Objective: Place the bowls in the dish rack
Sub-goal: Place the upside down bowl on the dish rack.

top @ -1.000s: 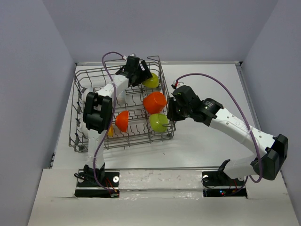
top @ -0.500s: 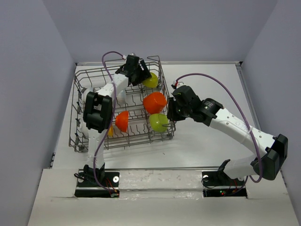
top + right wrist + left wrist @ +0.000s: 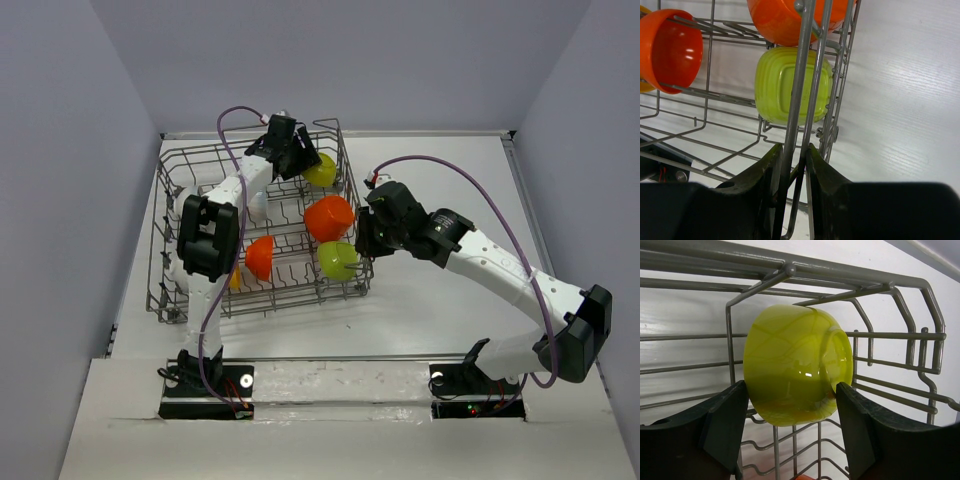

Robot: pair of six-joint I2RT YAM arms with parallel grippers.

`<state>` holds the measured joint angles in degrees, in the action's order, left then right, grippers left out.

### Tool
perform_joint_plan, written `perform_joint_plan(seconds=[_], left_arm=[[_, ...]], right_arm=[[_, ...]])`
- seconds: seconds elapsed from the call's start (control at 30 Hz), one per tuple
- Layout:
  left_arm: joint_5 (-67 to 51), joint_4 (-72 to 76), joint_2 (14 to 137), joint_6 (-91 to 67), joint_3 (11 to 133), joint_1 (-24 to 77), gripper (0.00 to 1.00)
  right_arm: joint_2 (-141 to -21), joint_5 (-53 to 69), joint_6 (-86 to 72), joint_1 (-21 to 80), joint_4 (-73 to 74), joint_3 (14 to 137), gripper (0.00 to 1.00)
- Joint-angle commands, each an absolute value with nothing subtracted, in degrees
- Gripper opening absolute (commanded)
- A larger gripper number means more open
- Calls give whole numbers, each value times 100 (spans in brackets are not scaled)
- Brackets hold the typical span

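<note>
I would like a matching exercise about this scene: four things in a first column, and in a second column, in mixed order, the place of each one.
Things:
1. round lime bowl
2. squarish lime bowl
3. largest red-orange bowl
4. right side wires of the dish rack

Places:
A. clamped in the right gripper
B. between the fingers of the left gripper
C. near right corner of the rack
D. between the two lime bowls

Pairs: 1-B, 2-C, 3-D, 4-A

Two dish rack (image 3: 801,75) wires tight between the fingers (image 3: 762,172), lime bowl (image 3: 774,86) beyond.
</note>
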<state>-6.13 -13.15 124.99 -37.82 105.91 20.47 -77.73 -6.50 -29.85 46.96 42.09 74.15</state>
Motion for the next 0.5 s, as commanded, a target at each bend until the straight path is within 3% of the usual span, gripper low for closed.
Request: perform_joint_plan(seconds=[0.0, 0.47], left_arm=[[-1107, -1520, 12516, -3490, 10767, 2215, 54], [-1239, -1749, 12296, -2901, 10539, 2206, 51]], right_arm=[[-7813, -132, -3006, 4764, 3850, 7664, 11], [-7954, -193, -2997, 4764, 3841, 7805, 12]])
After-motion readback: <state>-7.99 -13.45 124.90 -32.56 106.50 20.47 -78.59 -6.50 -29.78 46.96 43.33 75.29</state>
